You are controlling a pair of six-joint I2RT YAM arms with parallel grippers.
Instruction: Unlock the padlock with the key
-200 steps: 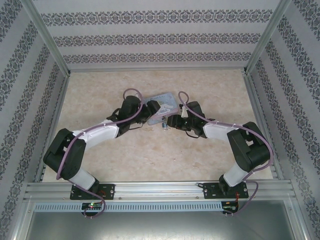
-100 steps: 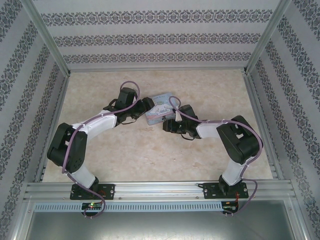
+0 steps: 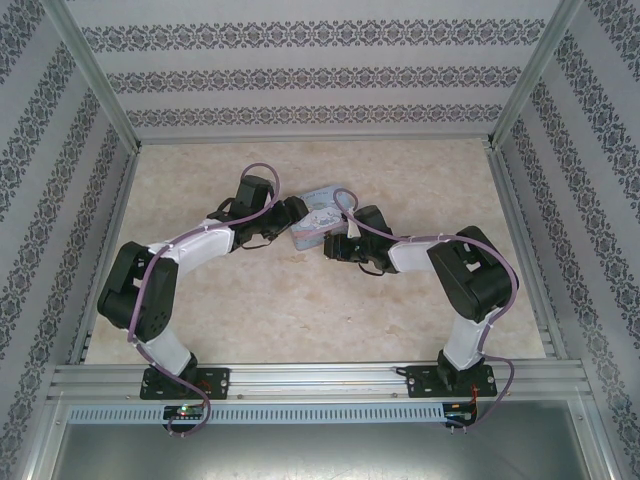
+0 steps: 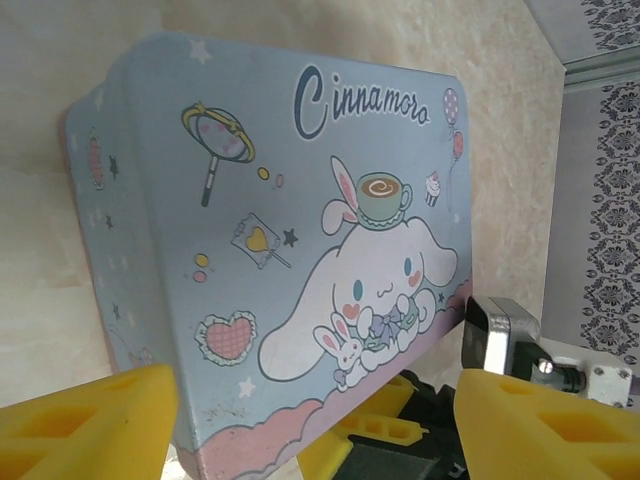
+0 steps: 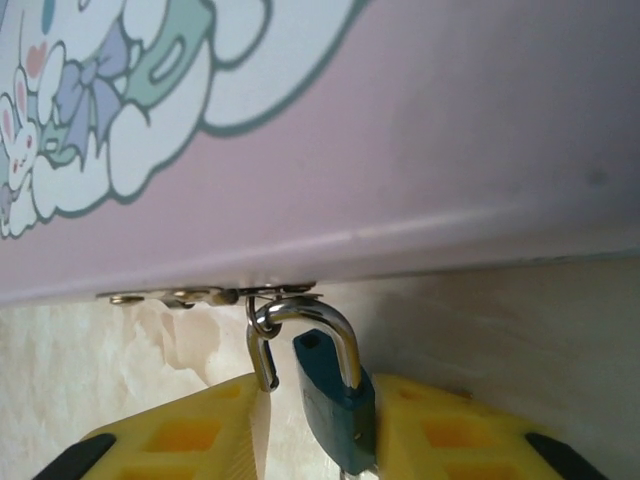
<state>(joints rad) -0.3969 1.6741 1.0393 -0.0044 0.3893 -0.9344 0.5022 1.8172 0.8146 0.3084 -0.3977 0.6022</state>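
Though cut off below, the tiny teal, metal-shackled padlock (image 5: pixel 335 410) hangs unlatched between the right gripper's (image 5: pixel 320 405) parted jaws; the left gripper's (image 4: pixel 315 400) hold is unclear.

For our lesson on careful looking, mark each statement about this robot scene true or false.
1. The padlock hangs from the clasp of the tin. True.
2. The padlock's body is red. False: it is dark teal.
3. The right arm's jaws stand either side of the padlock. True.
4. The tin is plain, without pictures. False: it bears cartoon drawings and lettering.
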